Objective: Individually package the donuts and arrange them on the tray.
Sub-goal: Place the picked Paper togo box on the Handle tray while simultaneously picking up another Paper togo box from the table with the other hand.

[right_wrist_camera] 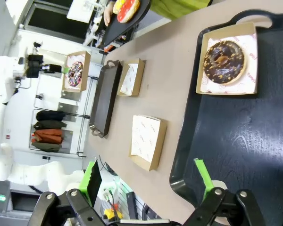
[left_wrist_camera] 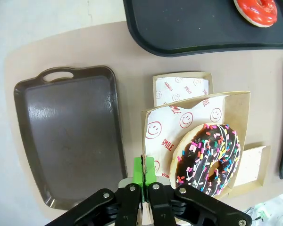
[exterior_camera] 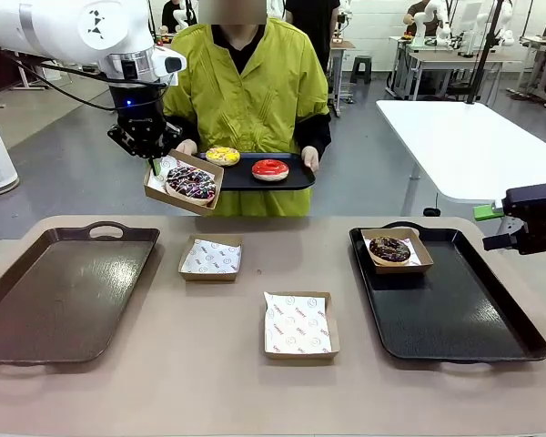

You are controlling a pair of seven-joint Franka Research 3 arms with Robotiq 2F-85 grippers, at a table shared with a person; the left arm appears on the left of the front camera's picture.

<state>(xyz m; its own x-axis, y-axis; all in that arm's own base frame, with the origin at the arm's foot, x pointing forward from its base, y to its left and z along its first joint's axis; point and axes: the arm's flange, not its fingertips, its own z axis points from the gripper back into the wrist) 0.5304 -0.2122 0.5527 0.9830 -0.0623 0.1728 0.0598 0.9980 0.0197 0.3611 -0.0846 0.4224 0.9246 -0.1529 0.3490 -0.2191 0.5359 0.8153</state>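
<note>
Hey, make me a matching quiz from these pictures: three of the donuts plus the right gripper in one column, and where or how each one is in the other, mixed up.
Column one:
1. sprinkled chocolate donut
2. dark chocolate donut
3. red donut
4. right gripper

Column two:
A. open, holding nothing
B. on the person's tray, held above the table's far edge
C. in the cardboard box gripped by the left gripper
D. boxed on the black tray at the robot's right

Pairs: 1-C, 2-D, 3-B, 4-A
</note>
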